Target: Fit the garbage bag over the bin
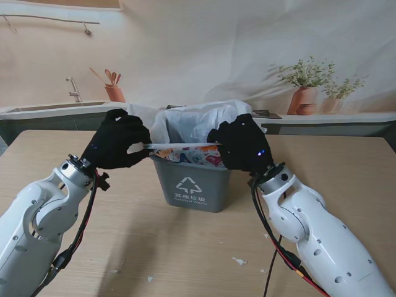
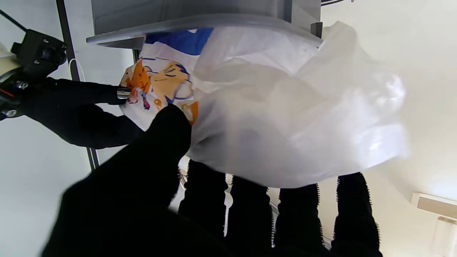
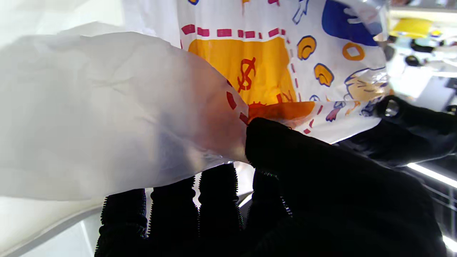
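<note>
Stand view first: grey bin (image 1: 190,184) sits upright on the wooden surface (image 1: 346,161), midway between the two arms, with a white recycling mark on the wall that faces me. Over its mouth hangs the garbage bag (image 1: 185,124) — a pale, translucent sheet billowing up behind the rim, with a strip of coloured print stretched flat along the near edge. The left hand (image 1: 117,140) pinches that strip at the bin's left corner; the right hand (image 1: 241,147) grips it at the right corner, so the edge runs taut between them. Both are in black gloves. A few small white scraps (image 1: 239,261) lie on the surface nearer to me.

Left wrist view: the thumb (image 2: 167,132) presses the printed film against the fingers (image 2: 205,192), which lie under the bag's bulging white body. The bin's grey rim shows past the plastic, and the other hand's fingertip meets the same printed edge.

Right wrist view: thumb and fingers (image 3: 217,200) are closed on the film where white plastic meets the yellow, dollar-sign print — the bag fills most of the frame, and the opposite hand holds its far corner.
</note>
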